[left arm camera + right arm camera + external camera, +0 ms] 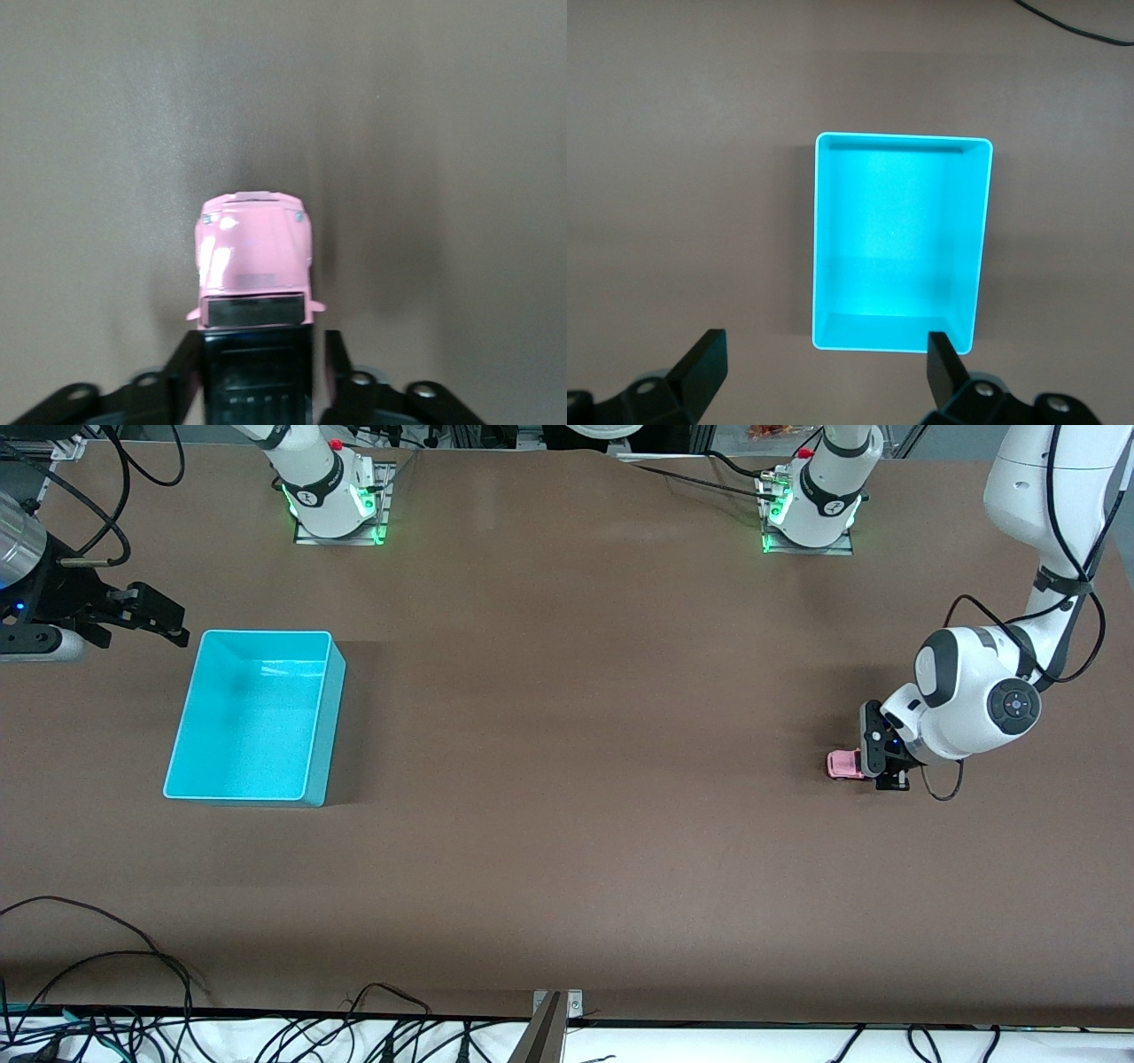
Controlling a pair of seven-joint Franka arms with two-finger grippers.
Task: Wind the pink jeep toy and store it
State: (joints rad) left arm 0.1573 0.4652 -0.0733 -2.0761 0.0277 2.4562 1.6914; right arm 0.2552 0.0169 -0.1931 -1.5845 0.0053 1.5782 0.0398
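The jeep (843, 763) sat on the bench (567, 841), well apart from the bin (255, 717), toward the left arm's end. It looked light, hard and slick, best pinched across its black rear flanks, where the left gripper (257, 372) was closing. It was pale pink, with a black roof. The right gripper (824, 367) waited open over the bench beside the bin.
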